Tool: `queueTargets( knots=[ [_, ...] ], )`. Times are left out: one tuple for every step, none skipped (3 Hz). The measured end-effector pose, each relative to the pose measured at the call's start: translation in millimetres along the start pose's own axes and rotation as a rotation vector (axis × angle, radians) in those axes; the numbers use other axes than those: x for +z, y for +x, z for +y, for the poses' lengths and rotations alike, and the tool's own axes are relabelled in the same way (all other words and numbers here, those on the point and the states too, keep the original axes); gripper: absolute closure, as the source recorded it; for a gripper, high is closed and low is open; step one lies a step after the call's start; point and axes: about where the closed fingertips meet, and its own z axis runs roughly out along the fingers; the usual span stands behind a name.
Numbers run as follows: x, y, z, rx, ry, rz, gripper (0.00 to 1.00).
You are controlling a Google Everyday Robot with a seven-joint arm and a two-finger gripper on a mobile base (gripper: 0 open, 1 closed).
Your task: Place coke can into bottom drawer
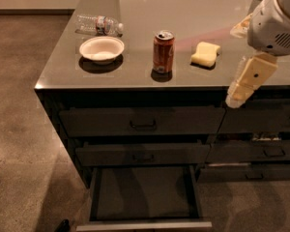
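The coke can (163, 51) stands upright on the grey counter (135, 76), near its front edge and about mid-way along. The bottom drawer (144, 194) is pulled open below it, and its dark floor is bare. My gripper (244, 83) hangs at the right, off the counter's front edge and right of the can, pointing down and to the left. It holds nothing that I can see and is well apart from the can.
A white bowl (102, 49) sits left of the can, with a clear water bottle (99, 24) lying behind it. A yellow sponge (205, 54) lies right of the can. The two upper drawers (142, 122) are closed. More drawers (261, 151) are at the right.
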Motion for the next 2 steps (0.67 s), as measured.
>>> queueTargets(
  knots=[
    [15.2,-20.4,-30.7,-0.032,0.061,-0.121,0.00],
    [34.7,-41.6,-61.7,-0.023,0.135,-0.309,0.00]
  ],
)
